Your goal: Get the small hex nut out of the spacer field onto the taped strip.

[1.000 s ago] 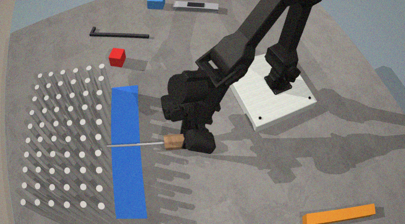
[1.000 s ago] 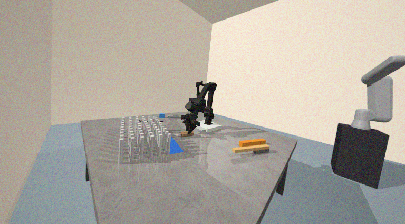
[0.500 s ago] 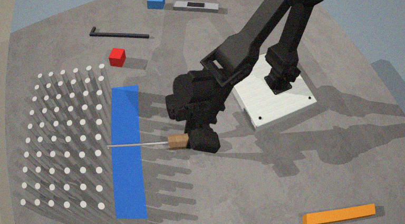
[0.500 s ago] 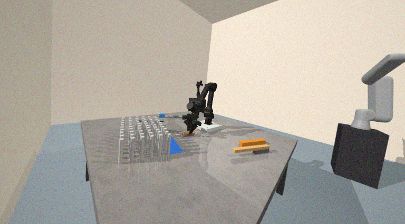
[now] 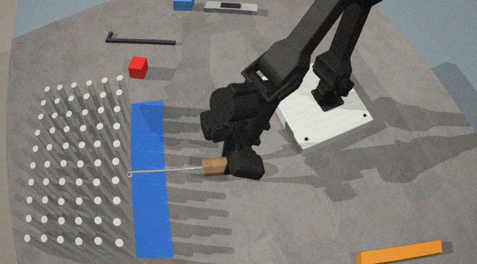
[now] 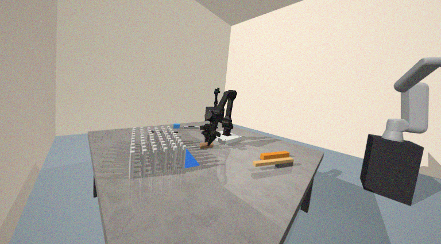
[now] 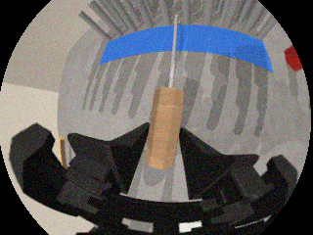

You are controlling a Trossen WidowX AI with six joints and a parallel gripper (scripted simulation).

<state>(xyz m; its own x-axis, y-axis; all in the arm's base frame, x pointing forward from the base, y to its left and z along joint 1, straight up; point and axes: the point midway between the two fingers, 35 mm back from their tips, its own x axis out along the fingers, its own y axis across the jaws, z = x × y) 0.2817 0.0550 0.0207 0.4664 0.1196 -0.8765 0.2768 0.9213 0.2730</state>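
Observation:
My gripper [image 5: 228,166] [image 6: 209,144] [image 7: 164,128] is shut on the wooden handle [image 5: 213,166] [image 7: 163,142] of the hook tool. The tool's thin metal shaft [image 5: 182,168] [image 7: 172,64] runs across above the blue taped strip [image 5: 149,212] [image 6: 190,161] [image 7: 127,49]. Its tip is just past the strip's far edge, by the front row of spacers. A tiny pale ring-like shape [image 5: 129,176] shows at the tip; I cannot tell whether it is the hook or the nut. The white-capped metal spacers [image 5: 80,164] [image 6: 131,163] stand upright in rows. The nut is not clearly visible elsewhere.
A black L-shaped rod [image 5: 140,41], a red block [image 5: 138,68] [image 7: 294,58], a blue block [image 5: 183,2] [image 6: 176,126] and a grey bar [image 5: 212,6] lie beyond the field's side. An orange bar [image 5: 400,251] [image 6: 274,155] and a tan bar [image 6: 273,162] lie on the opposite side.

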